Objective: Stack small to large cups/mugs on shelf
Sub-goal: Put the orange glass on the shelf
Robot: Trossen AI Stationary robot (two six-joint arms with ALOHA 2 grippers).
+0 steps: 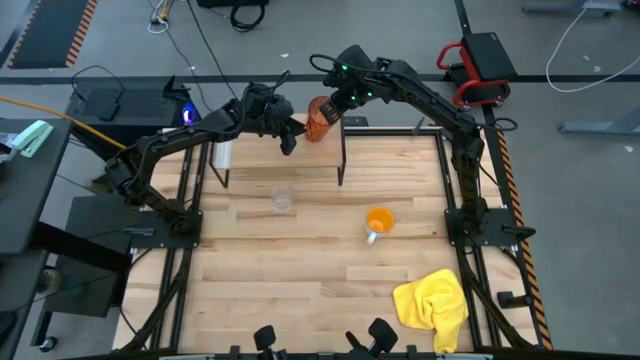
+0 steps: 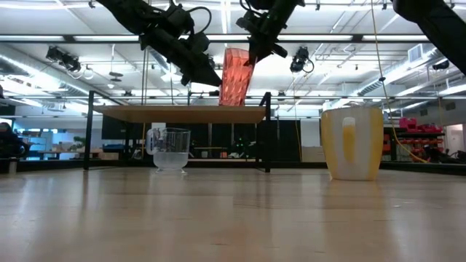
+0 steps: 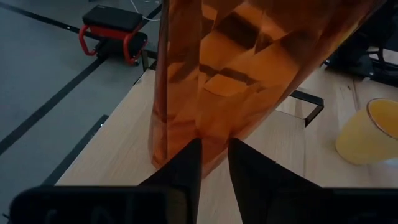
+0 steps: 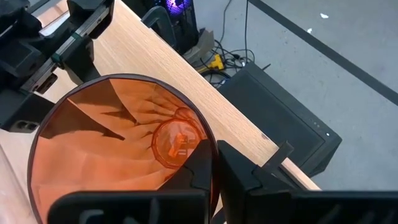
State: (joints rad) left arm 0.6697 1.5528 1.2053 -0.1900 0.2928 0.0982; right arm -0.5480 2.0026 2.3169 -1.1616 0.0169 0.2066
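We are seeing the tall orange-red ribbed tumbler (image 2: 234,76) standing on the shelf (image 2: 186,114), toward the shelf's right end in the low view and tilting slightly. From above, the tumbler (image 1: 319,120) is sitting near the shelf's far edge.

The right gripper (image 2: 263,45) is reaching down onto the tumbler's rim from above. In the right wrist view its fingers (image 4: 202,171) are pinching the rim, one inside the mouth and one outside, so this claw is grasping the tumbler (image 4: 118,143).

The left gripper (image 2: 207,74) is pressing in at the tumbler's side. In the left wrist view its two fingers (image 3: 186,171) are standing close together with the tumbler (image 3: 249,68) right in front of them, its lower wall filling the narrow gap; we cannot tell whether this claw is gripping the wall or merely touching it.

Moving outward, the small clear glass (image 1: 283,202) is standing on the tabletop (image 1: 300,290) just in front of the shelf, and in the low view the glass (image 2: 171,149) is showing beneath the shelf board. The orange mug (image 1: 379,222) is standing upright on the tabletop to the right, well apart from the glass, its pale handle facing the near edge. A crumpled yellow cloth (image 1: 435,305) is lying near the table's right front corner.
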